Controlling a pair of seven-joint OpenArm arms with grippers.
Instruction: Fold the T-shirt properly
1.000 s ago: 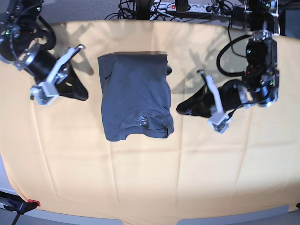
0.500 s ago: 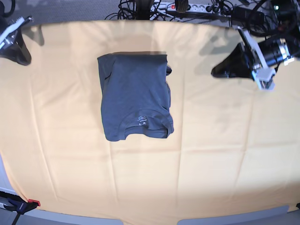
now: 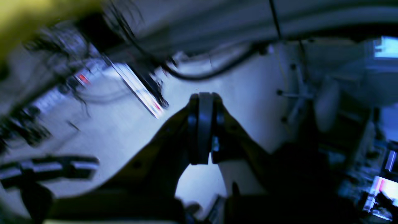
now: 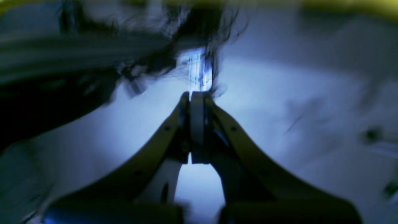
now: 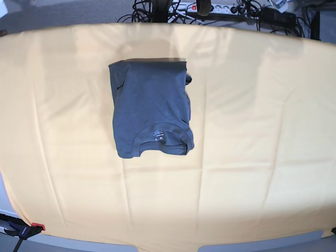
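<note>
The dark slate-grey T-shirt point(image 5: 150, 107) lies folded into a compact rectangle on the pale yellow cloth point(image 5: 252, 131), left of centre in the base view. Its ribbed collar with a small white label faces the near edge. Only small bits of both grippers show in the base view, at the top left and top right. My left gripper point(image 3: 203, 127) is shut with nothing between its fingers and points away from the table at floor and cables. In the right wrist view my right gripper point(image 4: 196, 124) is likewise shut and empty over blurred floor. The T-shirt is out of both wrist views.
Cables and a power strip point(image 5: 210, 8) run along the floor behind the table's far edge. A red and black clamp point(image 5: 23, 229) grips the cloth at the near left corner.
Both arms have drawn back up and almost out of the base view, from beside the T-shirt to the far corners. The folded T-shirt has not moved.
</note>
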